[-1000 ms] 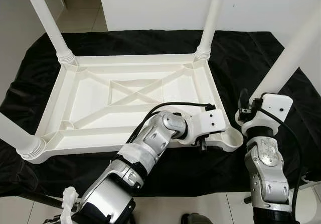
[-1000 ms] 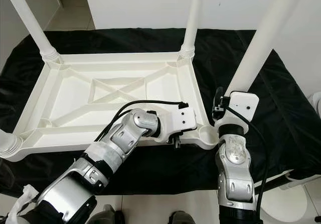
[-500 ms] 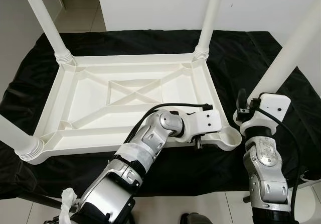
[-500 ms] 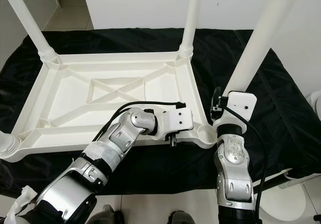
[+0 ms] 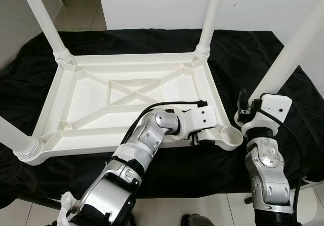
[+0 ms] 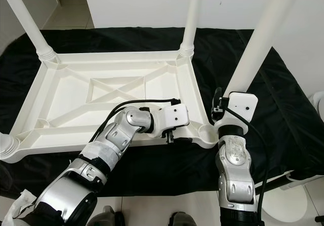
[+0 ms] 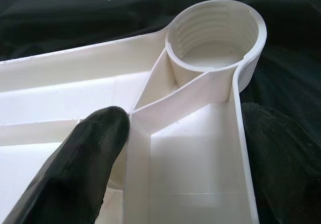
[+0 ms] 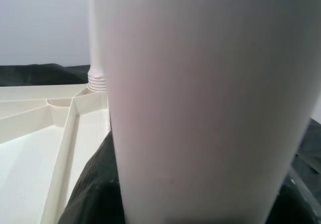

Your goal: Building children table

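Left gripper (image 5: 196, 141) sits at the near-right edge of the upside-down table top (image 5: 91, 97). Its fingers (image 7: 80, 169) straddle the rim wall there, one inside the tray and one outside against the cloth. I can't tell how firmly they pinch. Likely purpose: pinning the top so it doesn't slide or turn while the last leg goes in.

Just right of that grip is the empty threaded socket (image 7: 215, 38) at the near-right corner, open and facing up.

Right gripper (image 5: 243, 112) is wrapped around the loose leg (image 5: 296, 51), fingers closed on its lower part. The leg is held about upright, lower end just right of the socket and above the cloth, not yet seated.

The other three legs are already standing: far-left (image 5: 43, 23), far-right (image 5: 210, 18), near-left (image 5: 12, 135).

All of it lies on a black cloth (image 5: 243, 53) over a work surface.

Next move, as I read it: bring the leg over the socket and screw it in. Risk is cross-threading if it's started tilted.
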`<state>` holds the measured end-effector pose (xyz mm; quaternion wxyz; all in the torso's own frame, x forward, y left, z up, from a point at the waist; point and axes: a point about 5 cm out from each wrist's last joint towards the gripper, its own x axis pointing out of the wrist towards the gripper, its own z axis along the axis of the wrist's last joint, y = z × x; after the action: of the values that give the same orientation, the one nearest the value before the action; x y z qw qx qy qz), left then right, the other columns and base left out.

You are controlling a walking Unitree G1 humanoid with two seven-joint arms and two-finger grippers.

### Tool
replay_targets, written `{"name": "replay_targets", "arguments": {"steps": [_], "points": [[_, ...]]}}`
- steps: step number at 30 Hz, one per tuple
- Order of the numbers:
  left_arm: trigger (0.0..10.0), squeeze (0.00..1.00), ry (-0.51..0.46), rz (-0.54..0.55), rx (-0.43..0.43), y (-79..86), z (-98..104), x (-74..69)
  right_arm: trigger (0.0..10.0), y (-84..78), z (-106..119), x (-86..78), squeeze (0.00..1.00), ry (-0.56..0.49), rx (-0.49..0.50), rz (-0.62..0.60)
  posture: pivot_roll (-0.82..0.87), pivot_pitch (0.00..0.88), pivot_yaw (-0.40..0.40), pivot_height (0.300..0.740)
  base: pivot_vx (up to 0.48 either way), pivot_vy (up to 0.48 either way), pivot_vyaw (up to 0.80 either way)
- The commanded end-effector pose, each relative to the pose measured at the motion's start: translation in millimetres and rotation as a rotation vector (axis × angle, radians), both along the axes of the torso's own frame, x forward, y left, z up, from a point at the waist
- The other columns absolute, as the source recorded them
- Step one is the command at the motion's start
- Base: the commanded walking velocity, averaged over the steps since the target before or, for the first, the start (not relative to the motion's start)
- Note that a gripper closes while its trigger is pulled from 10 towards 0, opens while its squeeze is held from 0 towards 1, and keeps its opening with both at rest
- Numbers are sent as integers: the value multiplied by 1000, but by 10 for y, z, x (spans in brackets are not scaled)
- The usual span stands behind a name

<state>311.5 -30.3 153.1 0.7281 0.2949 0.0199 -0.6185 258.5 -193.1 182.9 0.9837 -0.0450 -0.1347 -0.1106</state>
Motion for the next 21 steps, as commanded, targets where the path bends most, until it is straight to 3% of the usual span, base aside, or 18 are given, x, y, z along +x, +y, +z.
{"name": "replay_targets", "arguments": {"steps": [1, 3, 4, 5, 6, 7, 9, 11, 12, 13, 15, 16, 17, 21], "points": [[10000, 0, -302, 725, -461, -295, 360, 98, 10000, -13, 9, 1, 0, -6, -12, -6, -39, 77, 12, 740, 0, 0, 0], [10000, 0, -227, 633, -573, -306, 491, 32, 10000, -15, -5, -7, 0, 0, -9, 3, -31, 80, 17, 740, 0, 0, 0], [10000, 0, -227, 633, -573, -306, 491, 32, 10000, -15, -5, -7, 0, 0, -9, 3, -31, 80, 17, 740, 0, 0, 0], [10000, 0, -178, 559, -614, -297, 541, -15, 10000, -3, -13, -15, 0, 1, -7, 18, -29, 80, 18, 740, 0, 0, 0], [10000, 0, -178, 559, -614, -297, 541, -15, 10000, -3, -13, -15, 0, 1, -7, 18, -29, 80, 18, 740, 0, 0, 0], [10000, 0, -155, 492, -628, -273, 572, -52, 10000, 8, -20, -24, 0, 1, -7, 30, -27, 78, 20, 740, 0, 0, 0], [10000, 0, -155, 492, -628, -273, 572, -52, 10000, 8, -20, -24, 0, 1, -7, 30, -27, 78, 20, 740, 0, 0, 0], [10000, 0, -136, 377, -628, -178, 588, -115, 10000, 33, -41, -42, 0, 5, -6, 55, -20, 73, 20, 740, 0, 0, 0], [10000, 0, -136, 377, -628, -178, 588, -115, 10000, 33, -41, -42, 0, 5, -6, 55, -20, 73, 20, 740, 0, 0, 0], [10000, 0, -103, 271, -620, -128, 575, -175, 10000, 41, -54, -47, 0, 8, -6, 62, -16, 71, 19, 740, 0, 0, 0], [10000, 0, -103, 271, -620, -128, 575, -175, 10000, 41, -54, -47, 0, 8, -6, 62, -16, 71, 19, 740, 0, 0, 0], [10000, 0, -38, 159, -611, -94, 547, -242, 10000, 47, -65, -50, 0, 10, -5, 66, -14, 69, 19, 740, 0, 0, 0], [10000, 0, -25, 114, -617, -30, 540, -282, 10000, 55, -71, -49, 0, 10, -2, 72, -10, 68, 17, 740, 0, 0, 0], [10000, 0, 37, 81, -613, 63, 500, -312, 10000, 71, -80, -45, 0, 13, 8, 83, -7, 64, 14, 740, 0, 0, 0]]}}
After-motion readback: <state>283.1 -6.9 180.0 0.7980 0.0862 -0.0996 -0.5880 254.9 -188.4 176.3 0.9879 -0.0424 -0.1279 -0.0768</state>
